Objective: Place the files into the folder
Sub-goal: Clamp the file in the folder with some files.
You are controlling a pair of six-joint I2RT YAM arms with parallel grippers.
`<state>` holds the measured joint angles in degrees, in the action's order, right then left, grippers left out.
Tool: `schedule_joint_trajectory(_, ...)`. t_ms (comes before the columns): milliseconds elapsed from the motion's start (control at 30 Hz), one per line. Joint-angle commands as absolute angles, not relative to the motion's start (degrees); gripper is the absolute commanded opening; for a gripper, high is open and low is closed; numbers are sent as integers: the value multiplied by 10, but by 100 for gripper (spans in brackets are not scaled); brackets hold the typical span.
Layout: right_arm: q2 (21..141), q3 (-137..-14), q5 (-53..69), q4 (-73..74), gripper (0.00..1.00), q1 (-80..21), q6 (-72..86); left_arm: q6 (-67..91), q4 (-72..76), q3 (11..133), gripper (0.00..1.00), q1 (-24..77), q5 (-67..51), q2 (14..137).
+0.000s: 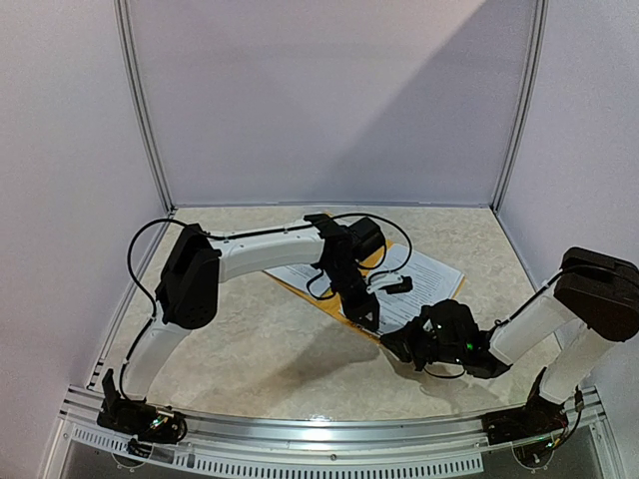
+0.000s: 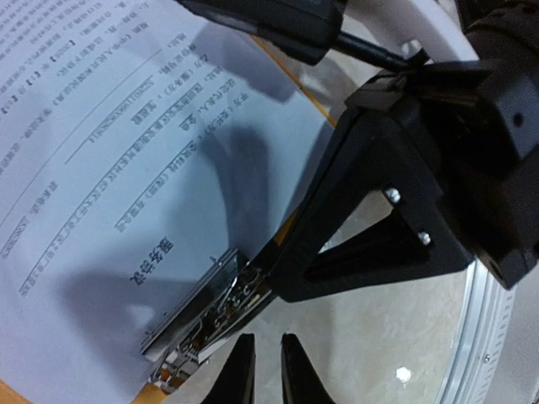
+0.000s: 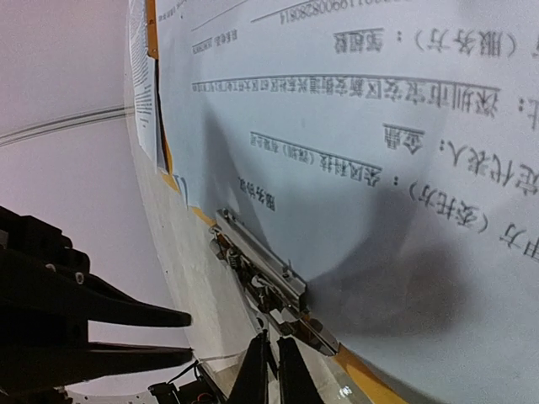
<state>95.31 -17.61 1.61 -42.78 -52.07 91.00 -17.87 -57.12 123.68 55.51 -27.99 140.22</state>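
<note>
Left wrist view: sheets (image 2: 109,168) on folder (image 1: 329,299); L gripper (image 2: 268,370) nearly closed, R gripper (image 3: 271,370) closed, empty, near clip (image 2: 210,316); next: clamp sheets

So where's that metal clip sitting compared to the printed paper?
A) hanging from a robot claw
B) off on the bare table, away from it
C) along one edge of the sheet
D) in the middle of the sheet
C: in the left wrist view the metal clip lies along the edge of the printed paper, not held by either gripper.
</note>
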Motion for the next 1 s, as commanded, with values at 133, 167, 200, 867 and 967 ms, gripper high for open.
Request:
schedule_joint_trajectory(133,1018,-111,8,-182,1,-523,912,-165,-511,1227,15,576,-271,1440)
schedule_joint_trajectory(167,1020,-110,8,-187,1,-523,915,-172,-512,1226,16,576,-271,1443)
schedule_joint_trajectory(200,1022,-110,8,-189,1,-523,915,-179,-513,1223,18,576,-271,1445)
schedule_joint_trajectory(867,1023,-115,4,-201,2,-523,917,-182,-476,1111,13,576,-228,1420)
schedule_joint_trajectory(967,1013,-120,3,-195,4,-522,914,-185,-467,1099,11,577,-214,1423)
